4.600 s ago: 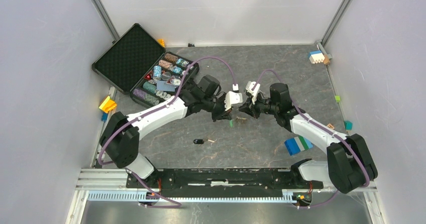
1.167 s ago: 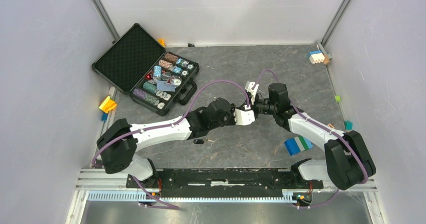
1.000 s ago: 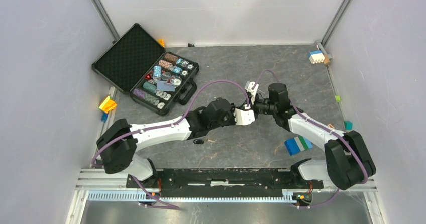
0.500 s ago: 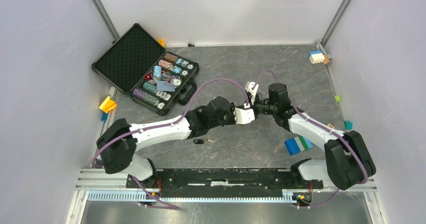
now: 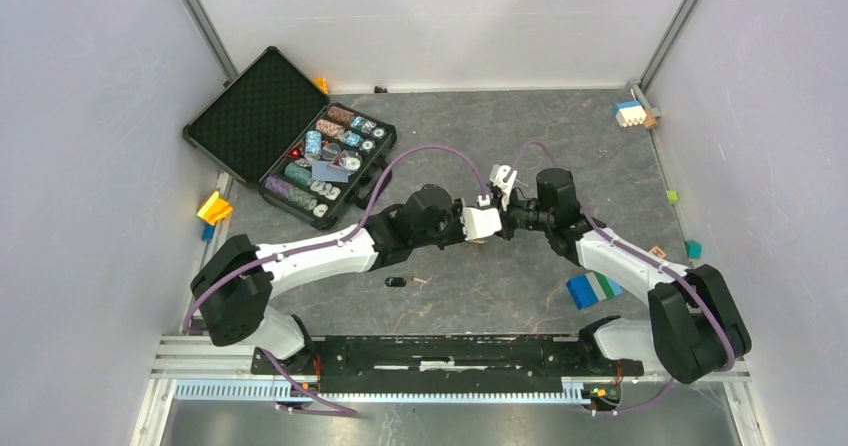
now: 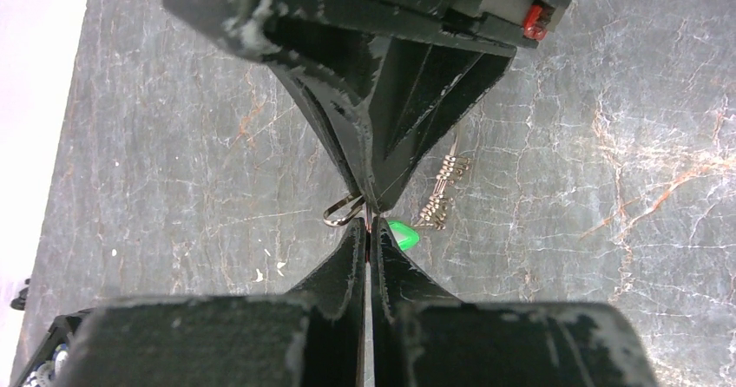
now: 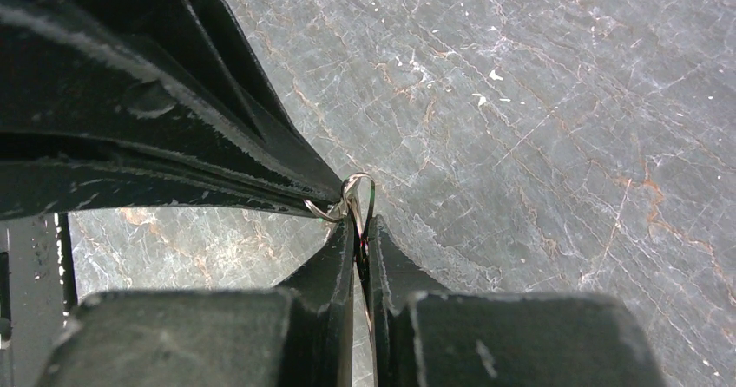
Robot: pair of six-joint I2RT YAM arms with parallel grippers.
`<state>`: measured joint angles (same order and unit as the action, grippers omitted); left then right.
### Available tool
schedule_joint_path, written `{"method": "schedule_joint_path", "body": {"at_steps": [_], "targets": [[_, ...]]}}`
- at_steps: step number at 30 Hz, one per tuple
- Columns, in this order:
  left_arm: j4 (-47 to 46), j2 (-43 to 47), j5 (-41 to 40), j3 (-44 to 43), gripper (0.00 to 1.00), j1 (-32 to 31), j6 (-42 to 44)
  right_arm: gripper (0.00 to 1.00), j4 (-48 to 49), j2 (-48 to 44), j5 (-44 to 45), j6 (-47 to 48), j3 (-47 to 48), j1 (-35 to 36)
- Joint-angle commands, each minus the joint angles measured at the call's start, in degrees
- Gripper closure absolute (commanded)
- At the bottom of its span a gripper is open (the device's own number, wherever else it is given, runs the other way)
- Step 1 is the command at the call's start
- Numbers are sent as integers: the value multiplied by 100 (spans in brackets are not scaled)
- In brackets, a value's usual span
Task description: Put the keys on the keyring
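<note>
Both arms meet over the table (image 5: 480, 136), well to the right of the open black case (image 5: 262, 116) and a little nearer the arm bases than it. Left gripper (image 6: 368, 227): fingers pressed flat together, no gap. The green key (image 6: 402, 234) lies on the table below, its bright head poking out just beside the fingertip in the left wrist view. Right gripper (image 7: 360, 224): fingers likewise pressed together, clamped on the keyring (image 7: 352, 194), whose thin wire loop stands out at their tip. The two grippers are tip to tip, and the ring loop touches the left gripper's tip in the right wrist view. Brassy key metal shows on the table beyond the loop. I cannot tell whether the green key's hole is on the wire. Black key (image 5: 396, 282) lies flat on the table, apart from both grippers, nearer the bases than the case's right corner.
</note>
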<state>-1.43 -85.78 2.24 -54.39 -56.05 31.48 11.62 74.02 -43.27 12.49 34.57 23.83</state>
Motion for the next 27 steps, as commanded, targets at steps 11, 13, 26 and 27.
{"method": "schedule_joint_path", "body": {"at_steps": [11,13,26,27], "targets": [[-296,161,232,-266,98,255,-612,100,471,-393,73,152,-221,142],[-241,203,326,-295,98,313,-676,100,438,-401,131,207,-213,176],[-103,403,980,-315,98,516,-1085,100,427,-483,571,280,-257,236],[-103,407,1024,-317,98,534,-1091,100,429,-485,586,267,-255,244]]}}
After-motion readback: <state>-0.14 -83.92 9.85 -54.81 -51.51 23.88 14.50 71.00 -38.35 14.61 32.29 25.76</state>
